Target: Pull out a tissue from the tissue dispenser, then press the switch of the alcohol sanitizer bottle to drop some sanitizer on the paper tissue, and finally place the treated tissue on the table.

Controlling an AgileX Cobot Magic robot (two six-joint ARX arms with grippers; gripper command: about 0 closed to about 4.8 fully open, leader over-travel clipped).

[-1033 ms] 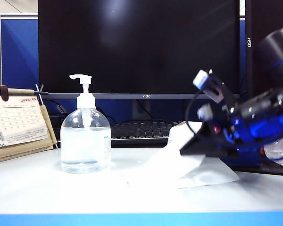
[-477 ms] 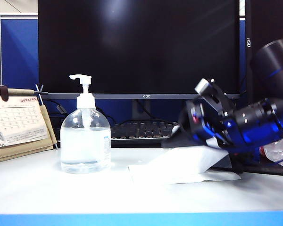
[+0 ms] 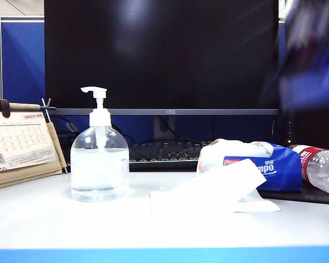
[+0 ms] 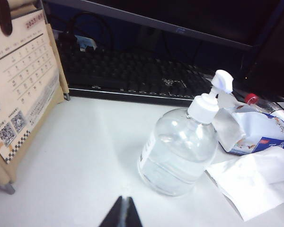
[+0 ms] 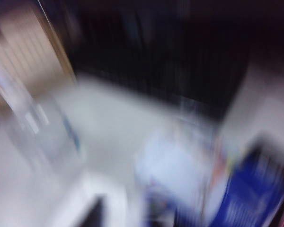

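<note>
— On the table (image 3: 55,227), where's the tissue (image 3: 216,189)?
— Lying folded over between sanitizer bottle (image 3: 99,164) and dispenser (image 3: 260,164), nearer my right gripper (image 3: 310,82); its jaws blur, can't tell. My left gripper (image 4: 123,215) stays pinched closed, empty.
</note>
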